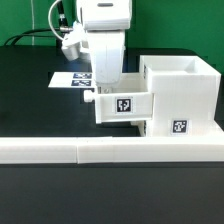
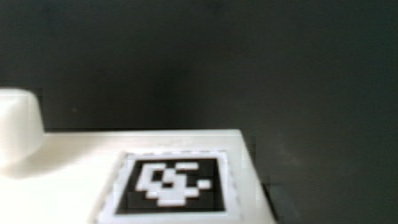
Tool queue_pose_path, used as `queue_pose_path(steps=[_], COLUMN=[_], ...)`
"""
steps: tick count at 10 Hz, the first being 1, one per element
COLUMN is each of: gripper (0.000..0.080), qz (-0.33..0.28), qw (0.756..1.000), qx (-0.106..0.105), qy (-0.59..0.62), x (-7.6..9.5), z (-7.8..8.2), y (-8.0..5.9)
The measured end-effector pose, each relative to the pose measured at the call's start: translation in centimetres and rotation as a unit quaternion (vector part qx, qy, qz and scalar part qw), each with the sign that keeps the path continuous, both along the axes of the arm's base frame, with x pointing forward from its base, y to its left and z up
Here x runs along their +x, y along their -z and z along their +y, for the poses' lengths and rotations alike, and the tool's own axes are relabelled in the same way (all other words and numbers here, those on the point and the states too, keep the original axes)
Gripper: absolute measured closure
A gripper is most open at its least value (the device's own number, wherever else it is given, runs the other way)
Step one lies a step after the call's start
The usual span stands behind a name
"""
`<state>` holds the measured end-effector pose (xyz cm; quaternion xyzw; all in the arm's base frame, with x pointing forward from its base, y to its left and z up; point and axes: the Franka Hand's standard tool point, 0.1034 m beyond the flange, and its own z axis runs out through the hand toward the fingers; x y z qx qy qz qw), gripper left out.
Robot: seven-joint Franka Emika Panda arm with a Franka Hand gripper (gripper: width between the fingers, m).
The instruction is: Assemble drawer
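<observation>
On a black table (image 1: 30, 95) edged by a long white rail (image 1: 60, 150), a tagged white tray (image 1: 122, 106) sits partly inside the boxy case (image 1: 185, 95), under the gripper (image 1: 104, 80), whose finger spacing I cannot tell.

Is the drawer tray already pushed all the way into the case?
No, the tray sticks out of the case toward the exterior view's left.

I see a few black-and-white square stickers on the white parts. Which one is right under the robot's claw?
The tag on the tray sticking out of the case, directly below the gripper. The case's own tag sits lower, toward the exterior view's right; the marker board lies behind.
</observation>
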<state>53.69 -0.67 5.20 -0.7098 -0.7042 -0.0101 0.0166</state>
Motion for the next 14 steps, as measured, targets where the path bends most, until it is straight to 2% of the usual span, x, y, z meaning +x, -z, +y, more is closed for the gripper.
queue_pose_path(steps=[14], gripper=[0.0755], qz=[-0.004], qw=[1.000], qx=[-0.011], qy=[0.012], x=[0.15], z=[0.49], y=[-0.11])
